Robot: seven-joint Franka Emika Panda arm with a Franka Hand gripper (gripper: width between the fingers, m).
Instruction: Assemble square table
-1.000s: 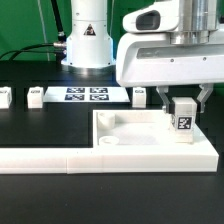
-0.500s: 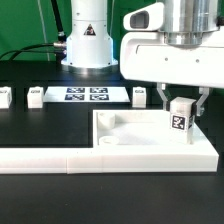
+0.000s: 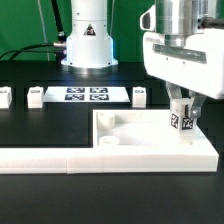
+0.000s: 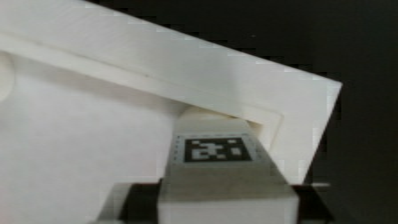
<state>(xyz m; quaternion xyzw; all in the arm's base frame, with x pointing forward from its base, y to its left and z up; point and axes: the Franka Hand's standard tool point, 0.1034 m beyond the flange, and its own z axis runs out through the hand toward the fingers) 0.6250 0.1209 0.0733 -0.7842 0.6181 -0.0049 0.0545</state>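
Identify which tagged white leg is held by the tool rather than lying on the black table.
The upright leg clamped in the tool at the tabletop corner, on the exterior view's right. The other legs lie loose on the black table.

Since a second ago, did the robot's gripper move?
Yes. The gripper, shut on the table leg, swung toward the exterior view's right: its body reached over the marker board's end before; now it stops short of it.

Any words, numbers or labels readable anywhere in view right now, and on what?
No readable words, brands or numbers anywhere.
On the gripped leg: black-and-white square tag, pattern only.
On the marker board: four such tags.
On the loose legs: marks too small to read.
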